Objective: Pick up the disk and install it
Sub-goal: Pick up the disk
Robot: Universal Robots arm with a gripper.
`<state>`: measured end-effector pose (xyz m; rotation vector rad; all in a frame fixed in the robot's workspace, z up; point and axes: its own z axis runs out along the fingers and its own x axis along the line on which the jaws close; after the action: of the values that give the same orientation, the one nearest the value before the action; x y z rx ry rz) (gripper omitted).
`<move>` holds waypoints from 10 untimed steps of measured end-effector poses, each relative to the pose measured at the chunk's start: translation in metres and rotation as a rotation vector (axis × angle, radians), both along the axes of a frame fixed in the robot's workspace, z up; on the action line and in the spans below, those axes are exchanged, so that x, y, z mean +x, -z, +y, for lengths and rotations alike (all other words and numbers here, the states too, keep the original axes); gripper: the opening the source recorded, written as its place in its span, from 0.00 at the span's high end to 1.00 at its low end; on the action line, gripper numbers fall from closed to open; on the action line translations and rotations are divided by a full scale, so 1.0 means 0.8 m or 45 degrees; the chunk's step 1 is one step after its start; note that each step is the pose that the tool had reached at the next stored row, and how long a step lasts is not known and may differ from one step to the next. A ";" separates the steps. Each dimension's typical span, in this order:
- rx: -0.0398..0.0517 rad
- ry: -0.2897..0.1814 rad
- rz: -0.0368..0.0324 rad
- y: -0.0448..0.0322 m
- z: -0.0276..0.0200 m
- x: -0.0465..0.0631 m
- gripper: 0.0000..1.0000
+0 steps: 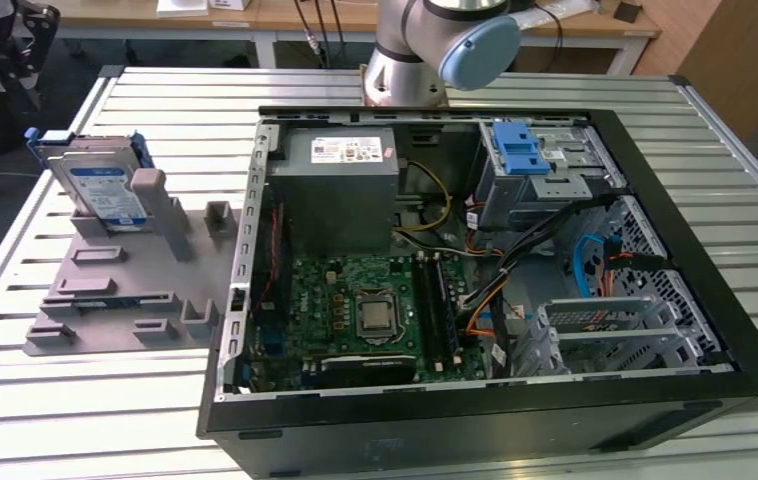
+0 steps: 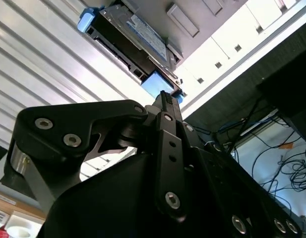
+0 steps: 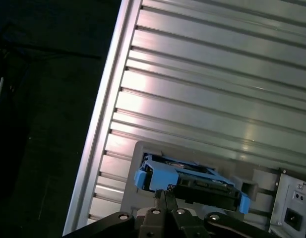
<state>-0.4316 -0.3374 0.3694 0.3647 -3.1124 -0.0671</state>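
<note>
Standing upright, the silver, blue-railed disk (image 1: 96,188) is apart from the empty, closed gripper (image 3: 163,194).

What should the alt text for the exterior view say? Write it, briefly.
A disk with blue rails stands upright in a grey holder on a slatted metal table, at the exterior view's left. Beside it lies an open computer case, motherboard exposed; the arm's base stands behind.

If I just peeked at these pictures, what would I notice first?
Probably the big open computer case in the middle of the exterior view, with its green circuit board showing inside. Next comes the disk with blue side rails, standing upright in a grey holder at the exterior view's left. In the first wrist view, the black pincer points toward that disk.
</note>
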 end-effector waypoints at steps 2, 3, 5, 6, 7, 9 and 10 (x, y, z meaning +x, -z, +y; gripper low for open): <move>0.000 -0.025 0.0000 0.0000 0.0000 0.000 0.89; 0.000 -0.036 0.0001 0.0000 0.0000 0.000 0.89; 0.000 -0.058 -0.0001 0.0001 0.0000 0.000 0.89; 0.000 -0.069 -0.0001 0.0000 0.0000 0.000 0.89; 0.000 -0.081 -0.0001 0.0001 0.0000 0.000 0.89; 0.000 -0.103 -0.0003 0.0002 0.0000 -0.001 0.89; 0.000 -0.115 -0.0002 0.0001 0.0000 -0.001 0.89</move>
<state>-0.4320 -0.3374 0.3693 0.5041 -3.0912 -0.0667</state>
